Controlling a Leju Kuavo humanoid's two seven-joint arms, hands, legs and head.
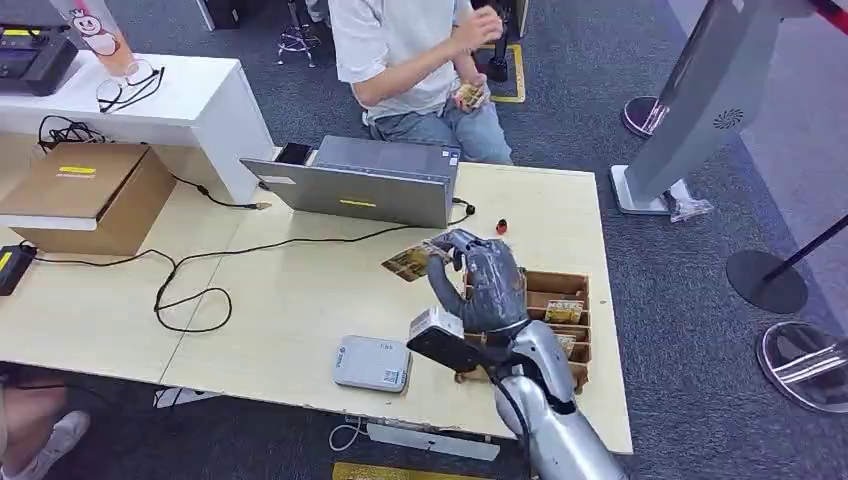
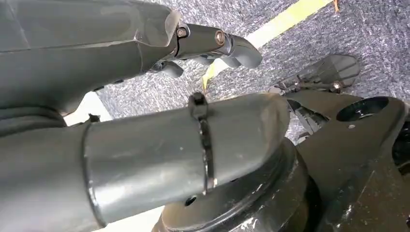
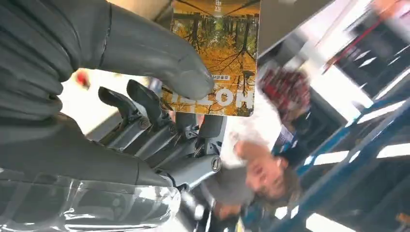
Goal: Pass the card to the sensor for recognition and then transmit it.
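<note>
Over pale wooden desk [image 1: 300, 300], right robot hand [image 1: 487, 280] pinching card [image 1: 407, 263], laptop [image 1: 360, 182] behind, grey carpet [image 1: 700, 270]

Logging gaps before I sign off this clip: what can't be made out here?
- Card in the right wrist view: its near edge sits under the thumb of the right robot hand, its far end is cut off by the frame, and the small print is too fine to read.
- Card holder in the head view: partly hidden by the right arm.
- Person in the head view: cut off by the frame; blurred in the right wrist view.
- Sensor: its label is too small.
</note>
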